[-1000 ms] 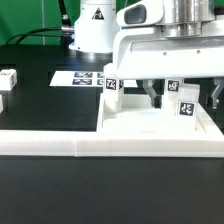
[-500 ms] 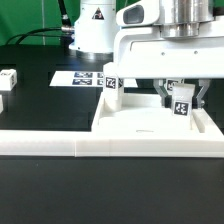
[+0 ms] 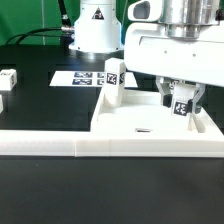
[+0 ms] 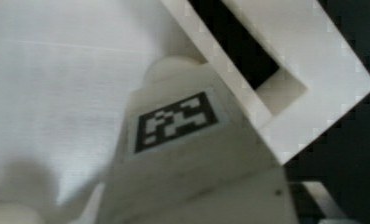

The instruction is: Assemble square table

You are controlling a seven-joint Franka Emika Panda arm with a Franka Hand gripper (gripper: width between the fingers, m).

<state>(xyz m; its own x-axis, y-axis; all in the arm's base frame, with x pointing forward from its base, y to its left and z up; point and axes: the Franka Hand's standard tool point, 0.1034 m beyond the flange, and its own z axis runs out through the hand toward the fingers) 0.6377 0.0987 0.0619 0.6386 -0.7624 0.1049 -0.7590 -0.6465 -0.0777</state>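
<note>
The square table's white slab [image 3: 150, 125] lies flat at the exterior view's centre right. One white tagged leg [image 3: 113, 82] stands at its far left corner. My gripper [image 3: 182, 100] has come down over a second tagged leg [image 3: 181, 108] on the slab's right side. Its two dark fingers [image 3: 167, 97] press on either side of that leg. In the wrist view this leg [image 4: 178, 122] fills the space between the jaws of the gripper [image 4: 200, 200], with the slab [image 4: 57, 80] behind it. Two more legs [image 3: 8, 78] lie at the far left.
A long low white wall [image 3: 50, 143] runs along the front, touching the slab. The marker board [image 3: 78, 77] lies behind on the black table. The robot base [image 3: 93, 30] stands at the back.
The fingers were wide apart around the right leg a second ago and have closed in onto it. The arm body has shifted slightly right, uncovering more of the far left leg.
</note>
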